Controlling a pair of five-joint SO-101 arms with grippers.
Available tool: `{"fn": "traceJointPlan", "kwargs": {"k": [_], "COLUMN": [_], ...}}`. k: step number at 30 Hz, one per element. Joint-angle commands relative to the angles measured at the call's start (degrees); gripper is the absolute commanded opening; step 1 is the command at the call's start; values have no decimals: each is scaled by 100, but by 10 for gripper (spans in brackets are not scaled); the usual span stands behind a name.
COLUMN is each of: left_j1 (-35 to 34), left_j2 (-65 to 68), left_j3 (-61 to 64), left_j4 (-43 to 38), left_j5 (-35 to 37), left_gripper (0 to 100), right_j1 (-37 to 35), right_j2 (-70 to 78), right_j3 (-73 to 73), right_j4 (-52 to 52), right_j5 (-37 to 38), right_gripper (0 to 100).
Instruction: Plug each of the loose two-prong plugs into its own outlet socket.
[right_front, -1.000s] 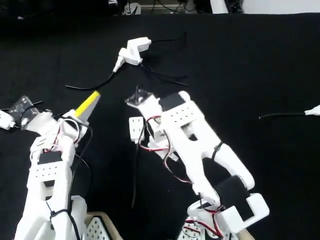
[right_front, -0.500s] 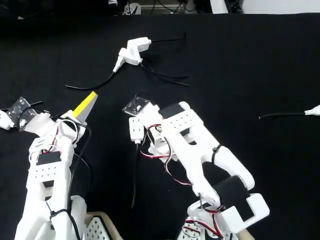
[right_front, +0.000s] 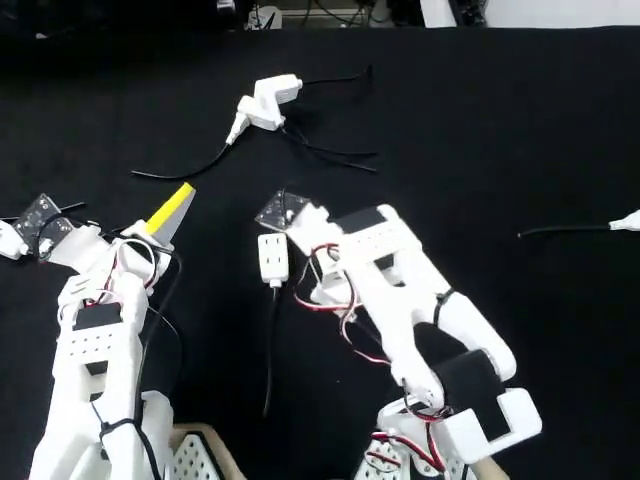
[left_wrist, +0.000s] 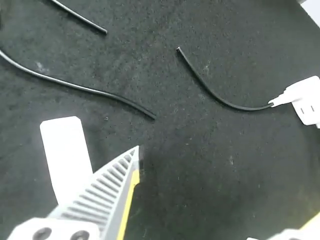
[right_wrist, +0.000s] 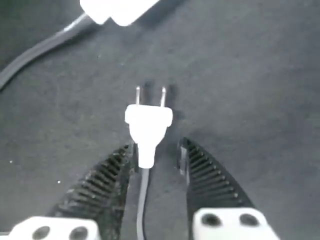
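Between my right claw's (right_wrist: 156, 146) slightly parted fingers lies the two-prong plug (right_wrist: 148, 120), prongs pointing away; I judge it straddles the cord end for gripping; likely socket (right_wrist: 117, 9) beyond the prongs.

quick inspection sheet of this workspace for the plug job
surface: black cloth, flat
job's things: two-prong plug lying loose; white pair touching at the far side; white connector with its lead, mid-table
clutter: nothing seen
grippers: right gripper open astride the plug; left gripper open, empty
cables: black leads loose on the cloth
surroundings: cables and gear past the far edge
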Motion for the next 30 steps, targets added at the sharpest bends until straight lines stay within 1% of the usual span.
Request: {"fn": "traceJointPlan", "kwargs": {"k": [1,5,9,12,16,23,26,30], "left_j1": [-40,-40,-40,-40,-40,-40,-40,-40], "left_j2": [-105,-105,-79,-70,-70,-70,-62,-79], "left_j3": [-40,-40,-48,-48,-48,-48,-48,-48], "left_j4": [-132,-132,-132,-132,-132,-132,-132,-132], "left_j5": [35,35,35,35,35,35,35,35], "left_gripper": [544,544,544,544,544,544,544,544], "right_j1": [79,-44,-308,-387,-378,-149,-149,-149], "right_j2": [-189,-189,-180,-171,-4,286,286,330], "right_j3": [101,110,84,154,277,189,180,207], "right_j4": [-79,-70,-132,-404,-721,-633,-448,-466], "right_j5": [18,-18,-316,-422,-475,-448,-431,-431], "right_gripper": [131,131,131,131,131,131,131,128]}}
